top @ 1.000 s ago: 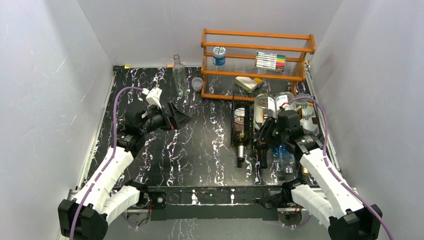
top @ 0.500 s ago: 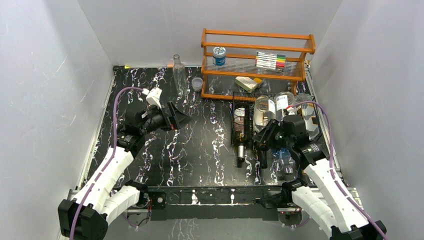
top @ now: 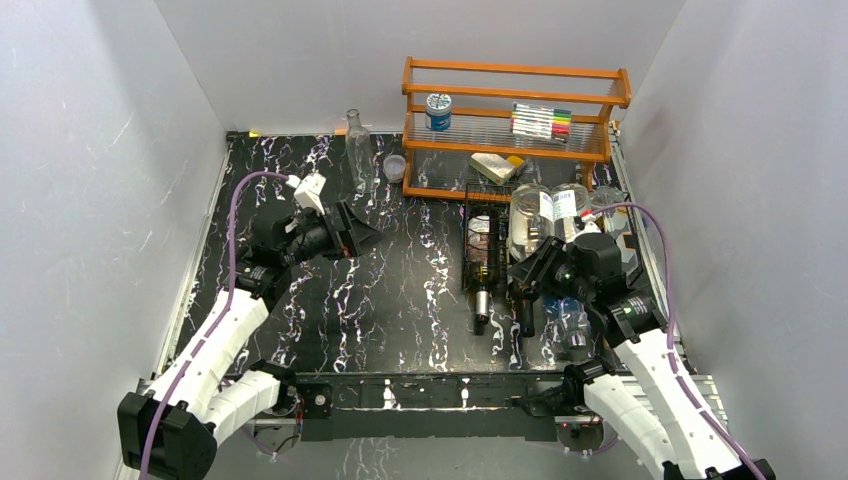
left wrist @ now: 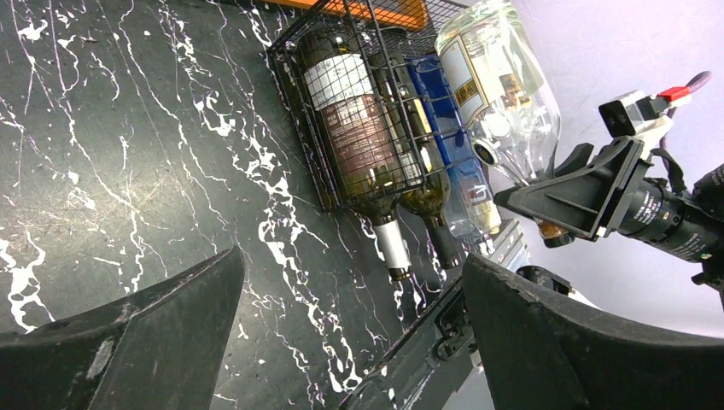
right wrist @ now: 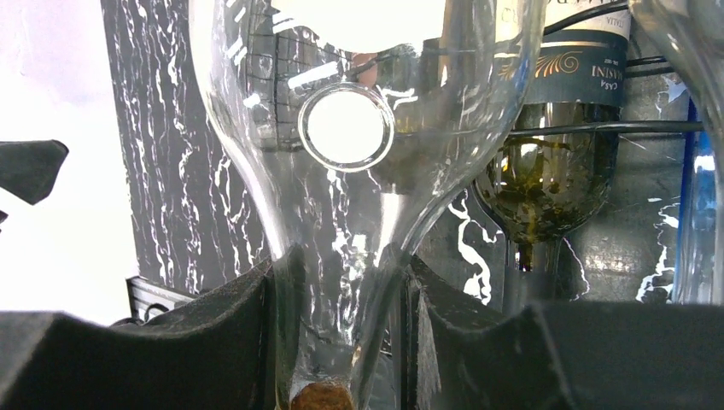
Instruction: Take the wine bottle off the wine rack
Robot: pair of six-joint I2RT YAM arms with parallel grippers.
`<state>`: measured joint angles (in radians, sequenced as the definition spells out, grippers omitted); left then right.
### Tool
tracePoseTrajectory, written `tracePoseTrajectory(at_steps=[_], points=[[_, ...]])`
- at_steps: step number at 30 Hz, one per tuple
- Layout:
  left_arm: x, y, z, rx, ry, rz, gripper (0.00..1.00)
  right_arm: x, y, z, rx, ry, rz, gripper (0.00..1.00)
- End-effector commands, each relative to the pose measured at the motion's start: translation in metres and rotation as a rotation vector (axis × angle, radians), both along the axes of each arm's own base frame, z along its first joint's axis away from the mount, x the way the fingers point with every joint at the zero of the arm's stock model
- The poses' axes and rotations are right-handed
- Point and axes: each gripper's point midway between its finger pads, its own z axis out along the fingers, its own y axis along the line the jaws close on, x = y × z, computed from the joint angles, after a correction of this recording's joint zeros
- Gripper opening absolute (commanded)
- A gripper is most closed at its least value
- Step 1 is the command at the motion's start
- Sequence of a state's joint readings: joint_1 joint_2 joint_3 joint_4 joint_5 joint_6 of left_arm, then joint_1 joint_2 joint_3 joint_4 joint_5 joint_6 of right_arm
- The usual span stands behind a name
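Top external, right pincer (top: pixel 531 272) gripping wine bottle (top: pixel 527 216), tilted higher

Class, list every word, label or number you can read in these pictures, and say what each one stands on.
"TALIA", cut off by the picture's edge: label of the dark bottle, right wrist view.
"CASA MASINI", or close to it: same label.
Too small or blurred to read: labels on the clear bottle, the brown-labelled bottle, the blue tin.
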<state>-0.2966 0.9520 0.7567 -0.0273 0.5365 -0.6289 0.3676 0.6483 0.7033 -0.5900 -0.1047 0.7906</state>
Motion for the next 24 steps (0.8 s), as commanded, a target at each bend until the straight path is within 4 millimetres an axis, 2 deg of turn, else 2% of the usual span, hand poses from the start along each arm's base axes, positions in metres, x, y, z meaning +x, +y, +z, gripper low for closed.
tracePoseTrajectory(at_steps=[1,7,10,12,15,17,20,24], points=[[-0.002,-0.005,0.020,-0.015,-0.050,-0.035,0.98,0.030,0.010,0.123,0.054,-0.448,0.063,0.00],[0.000,-0.005,0.018,-0.002,-0.058,-0.045,0.98,0.028,0.030,0.142,0.009,-0.408,0.236,0.00],[-0.001,-0.006,0.019,0.022,-0.086,-0.073,0.98,0.024,0.054,0.163,0.045,-0.389,0.403,0.00],[-0.006,-0.006,0.022,0.049,-0.124,-0.113,0.98,0.023,0.074,0.166,0.102,-0.317,0.528,0.00],[-0.020,-0.011,0.022,0.090,-0.217,-0.224,0.95,0.027,0.099,0.149,0.148,-0.190,0.636,0.00],[-0.034,-0.018,0.018,0.119,-0.267,-0.309,0.95,0.020,0.125,0.137,0.176,-0.122,0.716,0.00],[-0.047,-0.021,0.020,0.257,-0.497,-0.359,0.95,0.008,0.163,0.113,0.171,-0.017,0.803,0.00],[-0.061,-0.033,0.017,0.345,-0.667,-0.466,0.95,-0.002,0.180,0.085,0.144,0.100,0.858,0.00]])
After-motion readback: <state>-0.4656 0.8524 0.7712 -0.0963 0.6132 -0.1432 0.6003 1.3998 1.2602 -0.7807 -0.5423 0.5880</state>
